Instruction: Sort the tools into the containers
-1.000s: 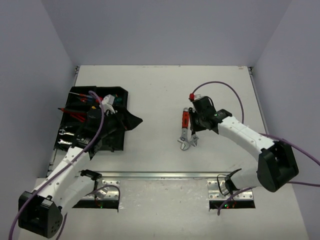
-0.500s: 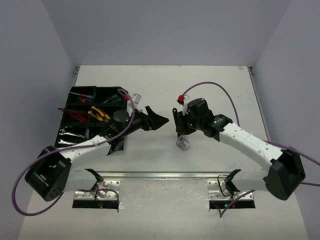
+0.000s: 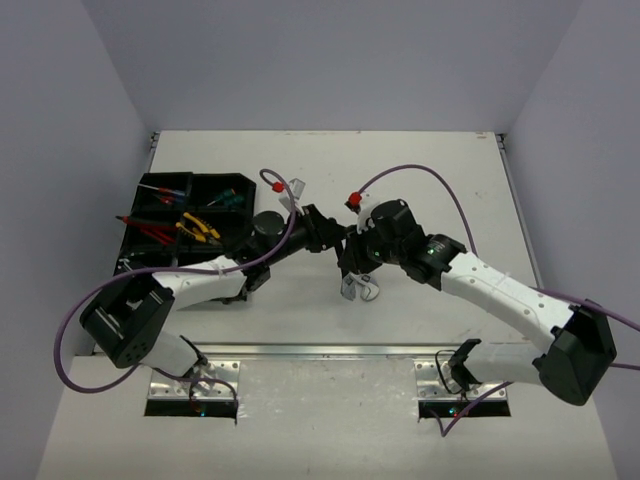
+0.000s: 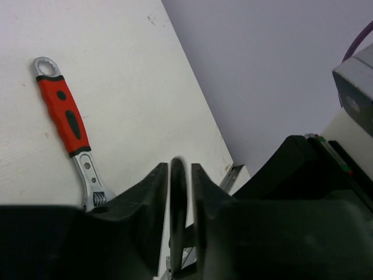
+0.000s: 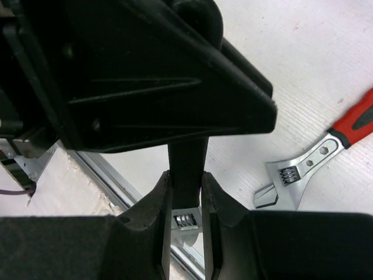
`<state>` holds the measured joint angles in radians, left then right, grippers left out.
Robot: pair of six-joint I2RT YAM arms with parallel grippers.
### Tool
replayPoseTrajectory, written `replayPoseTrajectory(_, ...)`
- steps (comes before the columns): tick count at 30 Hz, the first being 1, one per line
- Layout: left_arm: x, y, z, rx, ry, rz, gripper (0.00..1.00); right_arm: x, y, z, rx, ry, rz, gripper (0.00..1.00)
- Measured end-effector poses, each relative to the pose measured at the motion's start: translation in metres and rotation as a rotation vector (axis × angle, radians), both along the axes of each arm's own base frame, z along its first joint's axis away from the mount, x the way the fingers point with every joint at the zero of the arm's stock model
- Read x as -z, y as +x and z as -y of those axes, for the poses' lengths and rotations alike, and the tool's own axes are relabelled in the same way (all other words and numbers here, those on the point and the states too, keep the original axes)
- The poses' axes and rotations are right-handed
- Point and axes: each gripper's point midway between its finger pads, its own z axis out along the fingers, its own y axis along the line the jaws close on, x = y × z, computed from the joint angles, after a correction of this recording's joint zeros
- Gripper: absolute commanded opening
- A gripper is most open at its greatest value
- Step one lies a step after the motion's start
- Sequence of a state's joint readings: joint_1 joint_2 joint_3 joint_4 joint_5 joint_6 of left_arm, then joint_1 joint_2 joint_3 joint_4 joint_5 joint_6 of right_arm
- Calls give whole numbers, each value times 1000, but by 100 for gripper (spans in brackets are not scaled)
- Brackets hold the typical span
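Several tools [image 3: 198, 226] lie in the tray [image 3: 206, 181]; the right gripper [image 5: 186, 181] clenches a dark-handled wrench [image 5: 186, 154], the left gripper [image 4: 179, 169] flanks it, hold unclear; a red-handled wrench [image 4: 63, 114] waits.

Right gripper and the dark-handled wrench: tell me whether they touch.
Touching. Right wrist view: the right gripper clamps the dark-handled wrench on both sides, no gap.
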<state>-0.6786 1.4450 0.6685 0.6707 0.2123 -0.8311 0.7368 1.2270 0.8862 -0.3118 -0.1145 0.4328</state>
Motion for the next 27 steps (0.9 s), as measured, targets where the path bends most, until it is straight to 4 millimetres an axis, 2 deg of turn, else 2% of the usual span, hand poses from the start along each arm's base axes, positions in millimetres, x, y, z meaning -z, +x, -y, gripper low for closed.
replayPoseTrajectory(2, -1, 3, 2, -5, 9, 7, 0, -1, 0, -2, 1, 7, 0, 0)
replayPoseTrajectory(3, 0, 5, 1, -14, 13, 3, 0, -3, 0, -2, 2, 11, 3, 3)
replayPoseTrajectory(4, 1, 6, 0, -25, 15, -4, 0, -3, 1, -3, 5, 13, 6, 14)
replayPoseTrajectory(7, 2, 11, -4, -63, 38, -20, 0, -4, 2, -3, 11, 15, 9, 66)
replayPoseTrajectory(8, 3, 14, -9, -95, 61, -29, 0, -5, 3, -3, 14, 19, 16, 88)
replayPoseTrajectory(9, 5, 15, -16, -125, 89, -35, 0, -8, 5, -3, 19, 24, 29, 99)
replayPoseTrajectory(14, -2, 21, -69, -299, 199, -44, 0, -31, 11, 7, 77, 55, 112, 99)
replayPoseTrajectory(17, -17, 29, -122, -432, 246, -39, 0, -38, 13, 18, 119, 49, 154, 99)
replayPoseTrajectory(21, -52, 46, -202, -681, 364, -17, 0, -40, 12, 34, 164, 32, 192, 99)
replayPoseTrajectory(24, -77, 48, -239, -818, 481, 0, 0, -35, 10, 41, 178, 12, 199, 99)
replayPoseTrajectory(27, -83, 41, -272, -938, 631, 7, 0, -30, 7, 46, 181, -2, 200, 99)
